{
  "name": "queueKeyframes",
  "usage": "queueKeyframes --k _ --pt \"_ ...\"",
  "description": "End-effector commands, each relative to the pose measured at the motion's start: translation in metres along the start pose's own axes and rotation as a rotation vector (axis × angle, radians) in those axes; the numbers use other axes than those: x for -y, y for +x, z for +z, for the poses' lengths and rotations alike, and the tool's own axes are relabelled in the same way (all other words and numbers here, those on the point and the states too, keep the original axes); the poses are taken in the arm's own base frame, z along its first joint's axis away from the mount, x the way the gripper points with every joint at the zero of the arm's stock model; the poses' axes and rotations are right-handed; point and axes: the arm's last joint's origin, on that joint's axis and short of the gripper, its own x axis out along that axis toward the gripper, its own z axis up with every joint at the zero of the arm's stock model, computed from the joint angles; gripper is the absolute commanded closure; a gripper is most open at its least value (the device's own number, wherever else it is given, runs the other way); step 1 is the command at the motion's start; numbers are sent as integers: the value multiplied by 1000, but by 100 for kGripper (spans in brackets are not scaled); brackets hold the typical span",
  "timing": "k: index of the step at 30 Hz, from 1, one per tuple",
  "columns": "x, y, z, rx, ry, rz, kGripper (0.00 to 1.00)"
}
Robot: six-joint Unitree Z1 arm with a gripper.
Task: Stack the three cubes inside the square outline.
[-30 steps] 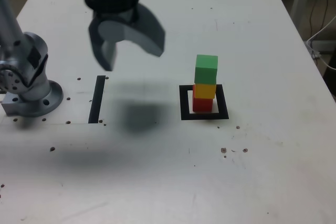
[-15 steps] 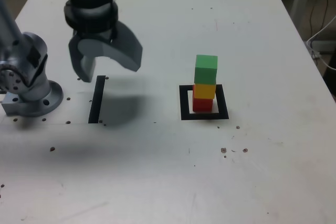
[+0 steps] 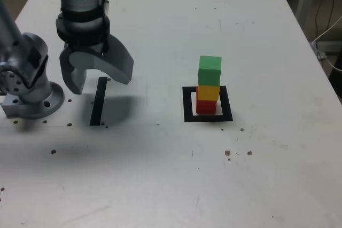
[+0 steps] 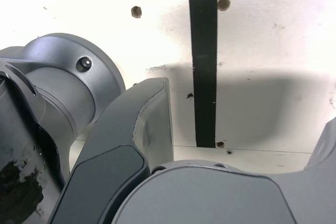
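Observation:
In the exterior view the three cubes stand as one tower inside the square outline (image 3: 187, 105): the red cube (image 3: 206, 106) at the bottom, the yellow cube (image 3: 208, 92) on it, the green cube (image 3: 210, 70) on top. My gripper (image 3: 99, 81) hangs far to the exterior view's left of the tower, above the straight black tape strip (image 3: 98, 101). Its jaws are spread wide with nothing between them. The wrist view shows one dark finger (image 4: 152, 124), the strip (image 4: 204, 66) and no cube.
The arm's grey base (image 3: 26, 86) stands at the exterior view's left edge, close to the gripper. Small screw holes (image 3: 238, 153) dot the white table (image 3: 160, 174). Cables hang past the table's right edge (image 3: 328, 41).
The open gripper has swung away from the tower toward the exterior view's left and come lower, ending over the tape strip near the arm's base. The tower has not moved.

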Motion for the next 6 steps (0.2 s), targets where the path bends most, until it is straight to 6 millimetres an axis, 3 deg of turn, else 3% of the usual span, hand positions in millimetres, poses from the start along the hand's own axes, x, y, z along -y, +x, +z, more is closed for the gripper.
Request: queueKeyframes --k 1,6 --pt "0 2 -2 3 0 -4 0" --pt "0 6 -3 -7 0 -7 0"
